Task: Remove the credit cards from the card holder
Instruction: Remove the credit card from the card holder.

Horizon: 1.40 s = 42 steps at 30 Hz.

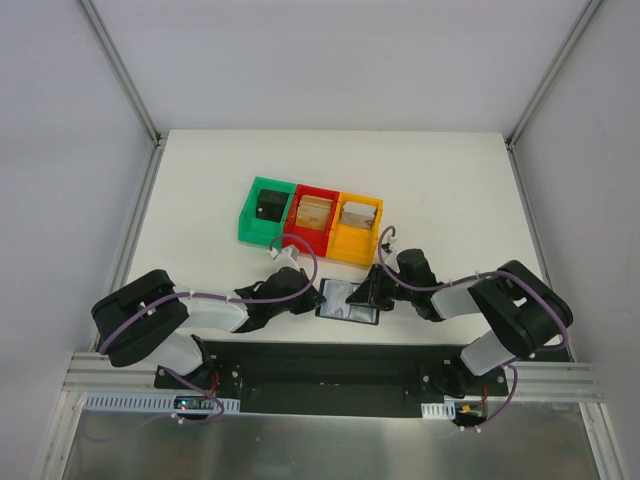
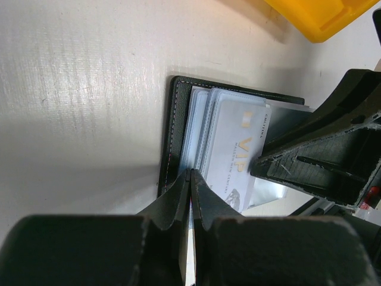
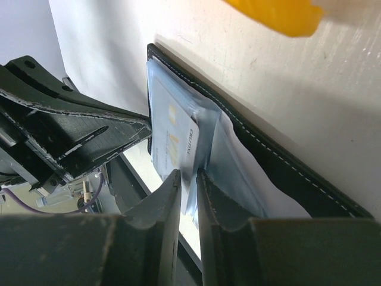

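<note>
The right pincer point(image 3: 189, 174) is held with its jaws a little apart, and the edge of the top card point(image 3: 169, 140) is seen between them. Whether the card is pinched yet cannot be told. The left pincer point(image 2: 190, 173) is clenched tight and seems to be pressed on the card holder point(image 1: 348, 301). Seen from above, the holder is laid open on the table point(image 1: 450, 190), at 9 o'clock from the right pincer and 3 o'clock from the left. The first card is probably being taken. Next, a firm pinch and a slow slide toward 3 o'clock are needed.
</note>
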Each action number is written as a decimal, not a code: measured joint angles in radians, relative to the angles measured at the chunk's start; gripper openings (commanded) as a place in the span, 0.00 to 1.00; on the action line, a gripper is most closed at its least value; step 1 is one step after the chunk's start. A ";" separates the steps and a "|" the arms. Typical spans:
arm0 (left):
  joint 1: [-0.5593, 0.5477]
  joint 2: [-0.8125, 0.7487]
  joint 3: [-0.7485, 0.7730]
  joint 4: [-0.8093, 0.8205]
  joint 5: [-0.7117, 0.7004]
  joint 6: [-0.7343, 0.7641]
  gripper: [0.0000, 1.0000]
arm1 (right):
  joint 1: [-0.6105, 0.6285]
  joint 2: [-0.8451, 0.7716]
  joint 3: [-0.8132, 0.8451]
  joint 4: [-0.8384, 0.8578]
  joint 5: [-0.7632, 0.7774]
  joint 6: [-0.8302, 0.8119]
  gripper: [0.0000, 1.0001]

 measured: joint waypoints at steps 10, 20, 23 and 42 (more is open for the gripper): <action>-0.003 0.001 0.002 -0.003 -0.005 0.002 0.00 | -0.003 0.009 0.001 -0.004 0.000 0.002 0.01; -0.006 -0.001 0.002 -0.014 -0.018 -0.027 0.00 | -0.002 -0.072 0.001 -0.101 0.023 -0.053 0.01; -0.006 -0.001 0.002 -0.018 -0.021 -0.035 0.00 | -0.003 -0.095 0.001 -0.132 0.031 -0.073 0.01; -0.006 -0.003 0.001 -0.026 -0.021 -0.056 0.00 | -0.028 -0.143 -0.011 -0.204 0.021 -0.119 0.01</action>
